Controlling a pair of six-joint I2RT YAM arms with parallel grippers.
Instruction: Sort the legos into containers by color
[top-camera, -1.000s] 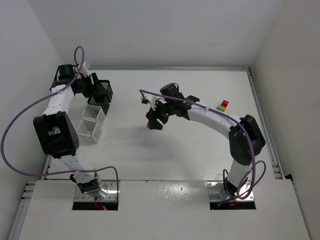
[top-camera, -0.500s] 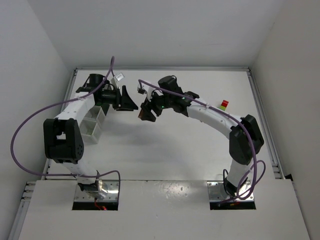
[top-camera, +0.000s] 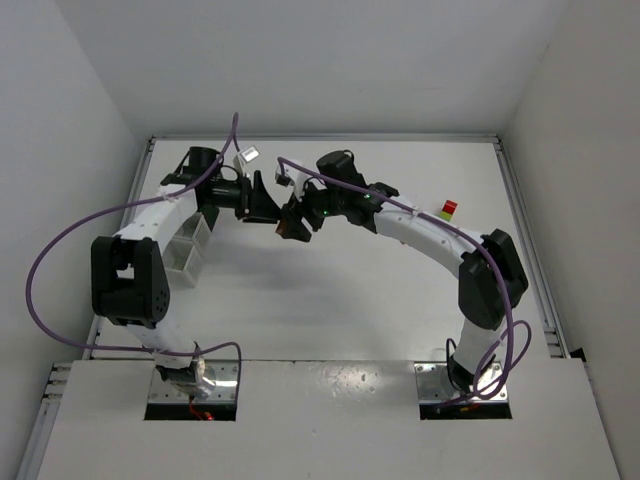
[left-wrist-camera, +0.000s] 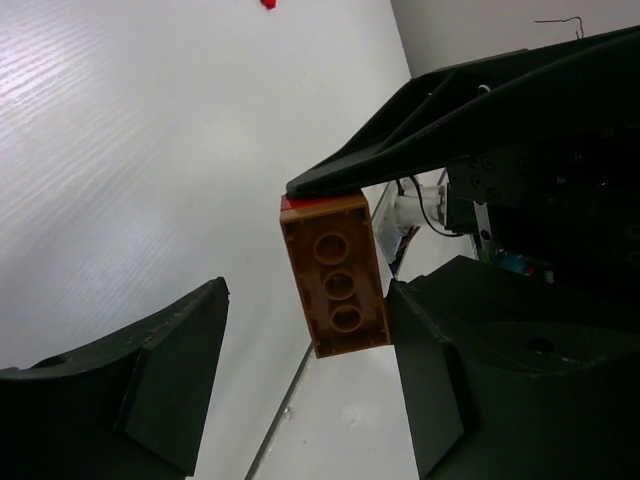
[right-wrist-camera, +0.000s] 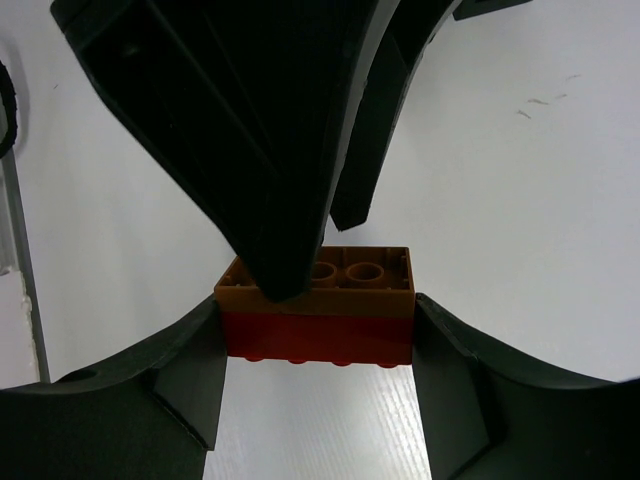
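Note:
My right gripper (top-camera: 296, 224) is shut on a stack of two bricks (right-wrist-camera: 316, 300), an orange one on a red one, and holds it above the table. In the right wrist view the fingers (right-wrist-camera: 170, 370) clamp the stack's two ends. My left gripper (top-camera: 264, 204) is open and faces it. Its fingers (left-wrist-camera: 150, 380) straddle the orange brick (left-wrist-camera: 336, 276), which lies close to the right-hand finger. Two white translucent containers (top-camera: 184, 250) stand at the left. The black ones are hidden by the left arm.
A small stack of red and yellow-green legos (top-camera: 447, 209) stands at the right of the table. A tiny red piece (left-wrist-camera: 268, 3) shows at the top edge of the left wrist view. Purple cables loop off both arms.
My left arm has swung from the containers toward the middle and its open fingers now surround the held bricks. My right gripper has shifted slightly left and back with the stack.

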